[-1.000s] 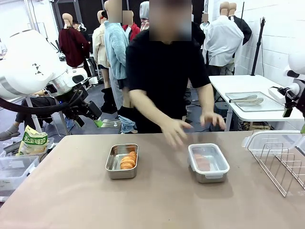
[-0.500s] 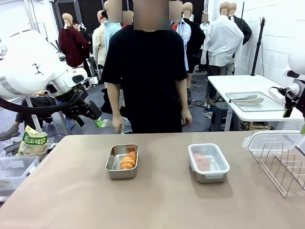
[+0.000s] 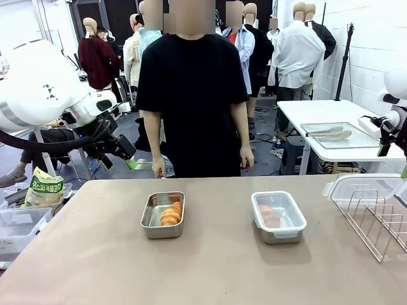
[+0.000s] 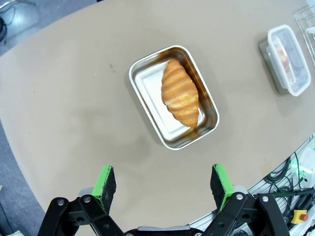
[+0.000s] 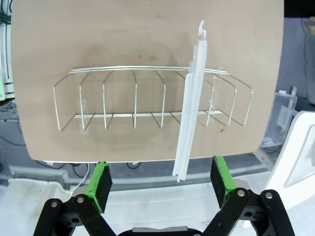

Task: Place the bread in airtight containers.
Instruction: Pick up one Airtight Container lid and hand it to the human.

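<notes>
— Where's the work?

— One croissant [image 4: 180,92] lies in the open pan [image 4: 173,97] mid-table, straight ahead of my left claw [image 4: 163,181], which stands wide and empty.

— And its lid?

— Upright in the rack [image 5: 147,101] by the right edge: the lid [image 5: 192,101] sits below my right claw [image 5: 160,183], also wide, long axis running away from me.

— The other pan [image 3: 278,216]?

— Already lidded.

The tan table [image 3: 210,267] is carrying 2 steel pans well apart, an open pan [image 3: 163,215] left of middle and a lidded pan [image 3: 278,216] to its right, while a wire rack [image 3: 375,216] is sitting at the right edge.
</notes>
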